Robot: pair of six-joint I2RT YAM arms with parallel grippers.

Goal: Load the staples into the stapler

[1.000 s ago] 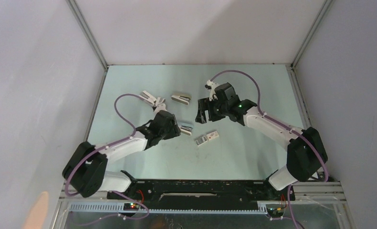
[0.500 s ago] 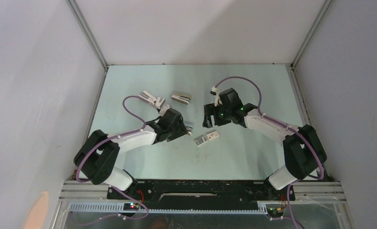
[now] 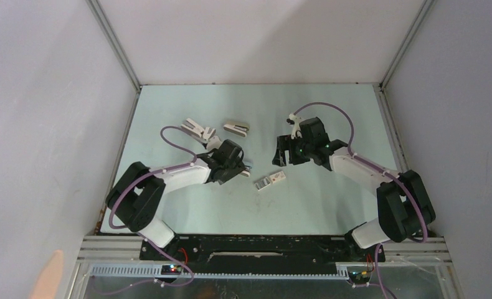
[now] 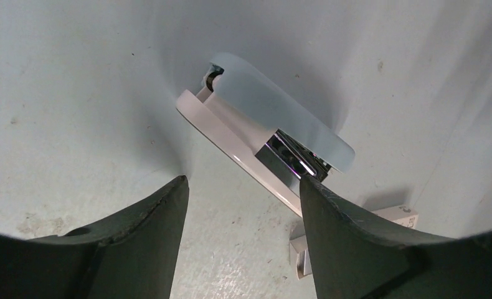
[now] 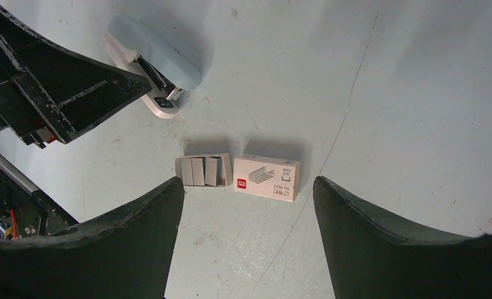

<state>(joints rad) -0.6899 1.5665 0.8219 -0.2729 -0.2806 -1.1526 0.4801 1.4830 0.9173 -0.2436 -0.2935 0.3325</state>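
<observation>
Left gripper point(image 4: 242, 182) released, jaws spread before the stapler point(image 4: 274, 124); right gripper point(image 5: 248, 180) spread empty above the staple box point(image 5: 266, 177).
Your stapler lies just ahead: light, slick plastic, so pinch its long sides; the cardboard box beside it crushes easily.

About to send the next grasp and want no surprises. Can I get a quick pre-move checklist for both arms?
1. left jaws open, empty: ok.
2. stapler between left jaws: not ok, it lies just past the tips.
3. stapler opened for loading: not ok, cover looks down.
4. staples with tray slid out, strips showing: ok.
5. right jaws open above the staples, holding nothing: ok.
6. staples lying apart from stapler: ok.
</observation>
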